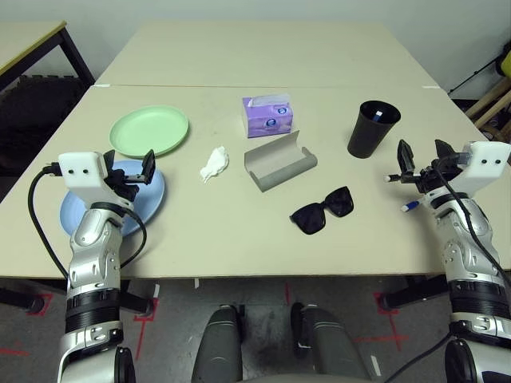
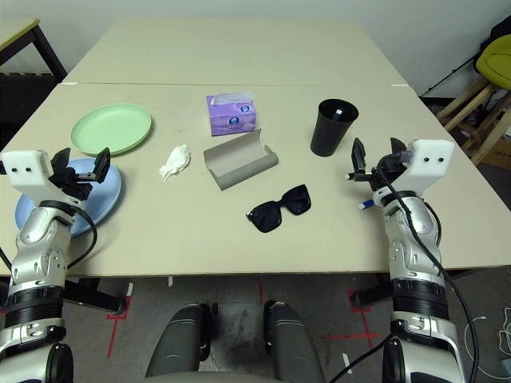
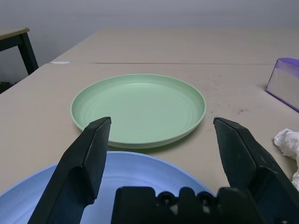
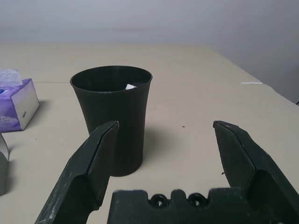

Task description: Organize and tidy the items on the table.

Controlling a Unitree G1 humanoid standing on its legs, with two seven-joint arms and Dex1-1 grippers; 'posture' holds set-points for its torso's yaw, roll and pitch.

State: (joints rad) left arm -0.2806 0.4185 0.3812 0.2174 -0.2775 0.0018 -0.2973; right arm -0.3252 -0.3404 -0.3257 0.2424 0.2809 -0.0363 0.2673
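With both sets of black fingers spread wide and holding nothing, the left gripper point(image 1: 134, 170) hovers over the light blue plate point(image 1: 148, 206) at the table's point(image 1: 239, 231) left front, while the right gripper point(image 1: 421, 159) hangs above the right edge, just right of the black cup point(image 1: 372, 128). Taking that cup as the landmark: a white-tipped pen end shows inside its rim, and a second thin pen point(image 1: 409, 206) with a blue tip lies to its right and nearer the robot, below the right gripper. Left of the cup sits the grey glasses case point(image 1: 279, 160), open and lying at an angle, with the black sunglasses point(image 1: 322, 211) in front of it, towards the robot. Beyond the case stands the purple tissue box point(image 1: 268, 116). Farther left lies the crumpled white tissue point(image 1: 214, 163), then the pale green plate point(image 1: 149, 130), which sits just behind the blue one, their rims close together.
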